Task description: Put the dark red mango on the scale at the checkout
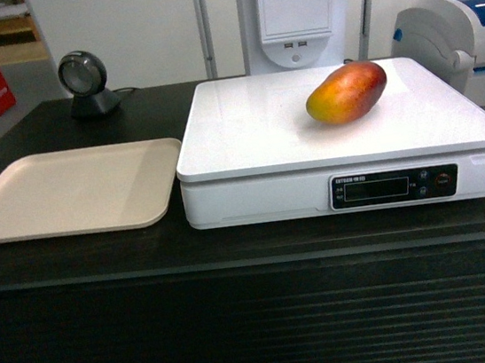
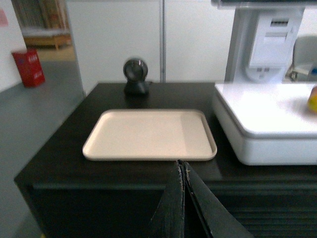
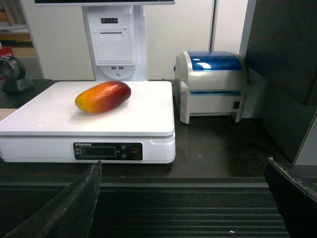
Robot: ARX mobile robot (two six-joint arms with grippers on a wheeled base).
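The dark red mango point(image 1: 347, 92) lies on its side on the white platform of the scale point(image 1: 246, 136), toward the back right, red end up-right and orange-yellow end down-left. The right wrist view shows the mango point(image 3: 103, 96) on the scale point(image 3: 49, 119) too. The scale stands on the black checkout point(image 1: 243, 324) counter. My right gripper point(image 3: 183, 171) is open and empty, held in front of the counter's ribbed front, well back from the mango. My left gripper point(image 2: 182, 166) is shut with nothing in it, just before the counter edge near the tray. Neither gripper appears in the head view.
A beige tray point(image 1: 65, 191) lies left of the scale. A round black scanner point(image 1: 86, 81) stands at the back left. A white and blue printer point(image 3: 210, 84) sits right of the scale. A white terminal post point(image 1: 291, 9) rises behind it.
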